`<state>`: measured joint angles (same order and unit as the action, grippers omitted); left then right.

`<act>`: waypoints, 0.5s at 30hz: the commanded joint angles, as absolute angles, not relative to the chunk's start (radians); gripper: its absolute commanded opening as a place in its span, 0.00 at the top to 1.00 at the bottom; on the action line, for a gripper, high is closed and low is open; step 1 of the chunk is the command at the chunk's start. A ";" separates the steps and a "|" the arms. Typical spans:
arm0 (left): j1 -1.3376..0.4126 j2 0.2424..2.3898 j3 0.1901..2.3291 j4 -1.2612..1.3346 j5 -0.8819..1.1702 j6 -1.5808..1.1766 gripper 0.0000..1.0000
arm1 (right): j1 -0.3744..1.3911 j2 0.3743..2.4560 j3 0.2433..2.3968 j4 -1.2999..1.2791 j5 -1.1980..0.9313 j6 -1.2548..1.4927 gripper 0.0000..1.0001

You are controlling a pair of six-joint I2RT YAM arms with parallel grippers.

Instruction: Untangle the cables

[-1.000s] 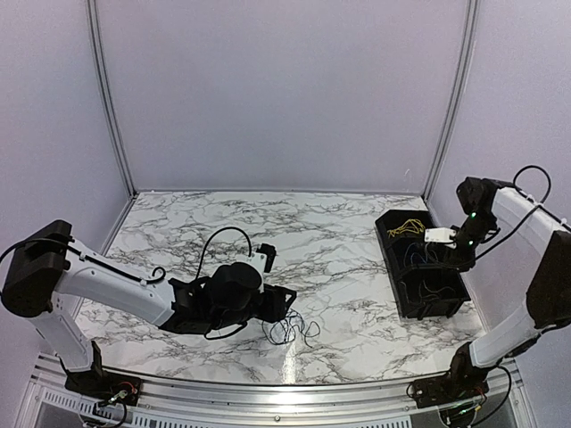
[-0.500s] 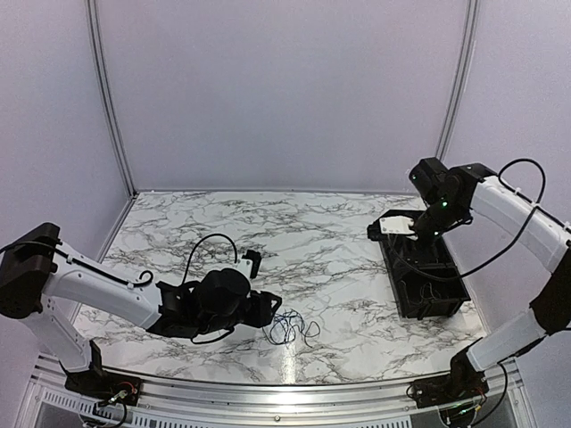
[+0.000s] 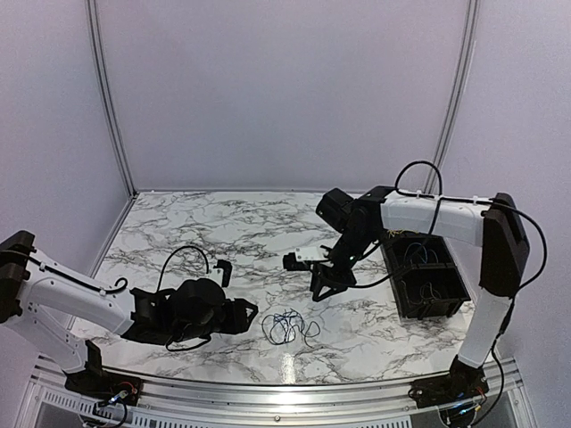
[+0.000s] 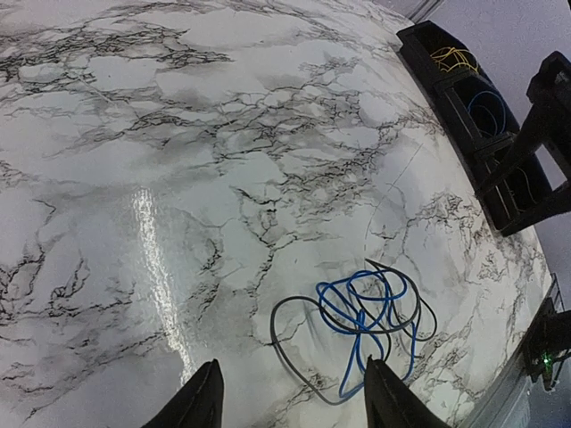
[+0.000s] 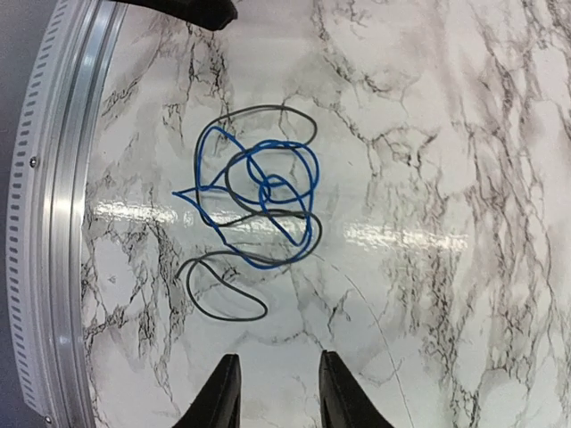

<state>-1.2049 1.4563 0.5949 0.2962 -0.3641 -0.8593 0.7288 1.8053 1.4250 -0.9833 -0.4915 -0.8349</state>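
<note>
From above, the blue and black cables (image 3: pixel 287 328) lie knotted on the marble table (image 3: pixel 223 232) near its front edge. The left gripper (image 3: pixel 248 314) is just beside them and the right gripper (image 3: pixel 323 281) hangs further back.

Left wrist view: jaws spread and empty, tangle just ahead.

Right wrist view: jaws apart, nothing between, tangle below.

A pinch at the crossings could catch both colours and, I reckon, tighten the knot.

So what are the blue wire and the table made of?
The blue wire looks like thin plastic-coated cable: smooth, bendy, lying in loose loops. The table looks like glossy marble, white with grey veins and bright glare, but may be a printed surface.
</note>
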 commanded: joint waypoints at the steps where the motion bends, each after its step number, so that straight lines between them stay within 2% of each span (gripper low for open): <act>1: -1.217 1.415 0.582 0.232 -0.403 -0.903 0.43 | 0.823 1.864 1.474 -0.925 -0.489 -0.795 0.67; 6: -1.236 1.414 0.620 0.126 -0.435 -0.910 0.43 | 0.857 1.932 1.457 -0.869 -0.458 -0.785 0.68; 15: -1.281 1.439 0.631 0.119 -0.479 -0.942 0.43 | 0.857 1.994 1.471 -0.808 -0.431 -0.767 0.73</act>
<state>-1.2667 1.4303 0.6029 0.1535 -0.4404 -0.9226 0.8585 1.9892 1.4418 -0.8604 -0.4492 -0.7898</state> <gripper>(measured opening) 0.572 0.278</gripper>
